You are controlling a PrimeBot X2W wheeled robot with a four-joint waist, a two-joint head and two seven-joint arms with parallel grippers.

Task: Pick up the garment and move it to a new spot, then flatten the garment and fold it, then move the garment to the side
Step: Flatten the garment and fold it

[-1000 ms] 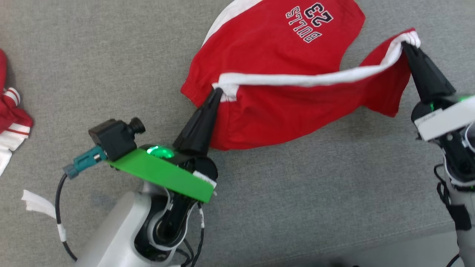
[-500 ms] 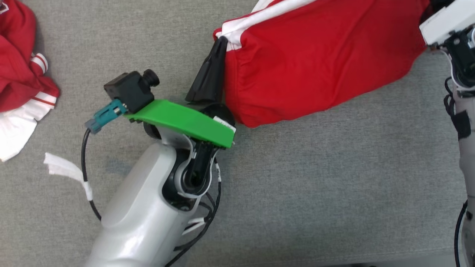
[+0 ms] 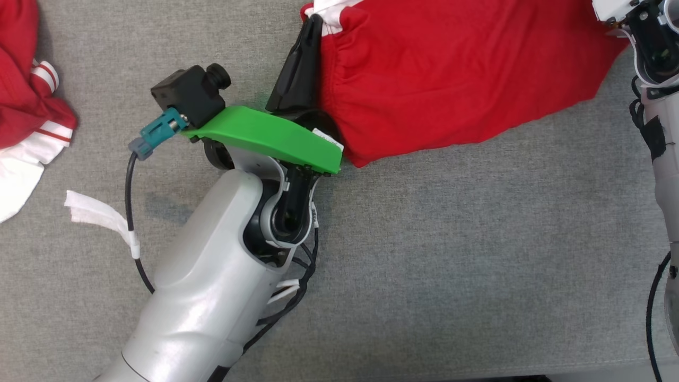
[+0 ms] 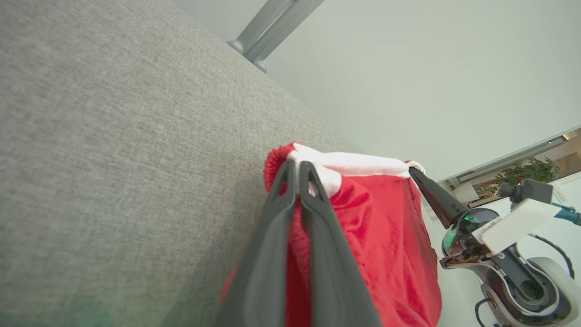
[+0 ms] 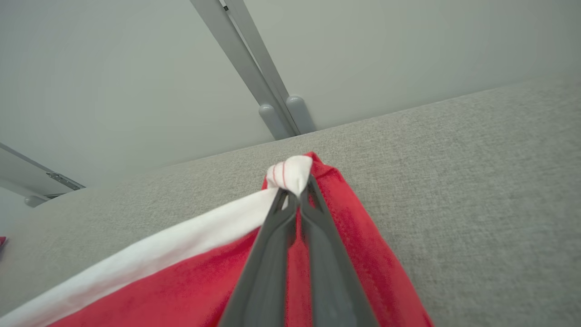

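Observation:
The garment (image 3: 451,79) is red with a white band and lies stretched between my two grippers on the grey surface. My left gripper (image 3: 313,21) is shut on the garment's corner at the white band (image 4: 317,170), as the left wrist view shows at the left gripper's tips (image 4: 297,165). In the right wrist view my right gripper (image 5: 297,188) is shut on the other corner, a bunched white tip (image 5: 290,175). The right gripper's fingers are beyond the head view's top right; its wrist (image 3: 644,32) shows there. The left wrist view also shows the right gripper (image 4: 415,175) holding the far end.
The grey fabric surface (image 3: 451,254) spreads under everything, with a pale wall beyond it (image 5: 136,68). Another red and white garment (image 3: 24,101) lies crumpled at the left edge. A loose white strip (image 3: 93,215) hangs by the left arm's cable.
Both grippers have carried the garment away from me, up the head view. The printed part and the right gripper's fingers have passed beyond the top edge. The camera has shifted as well.

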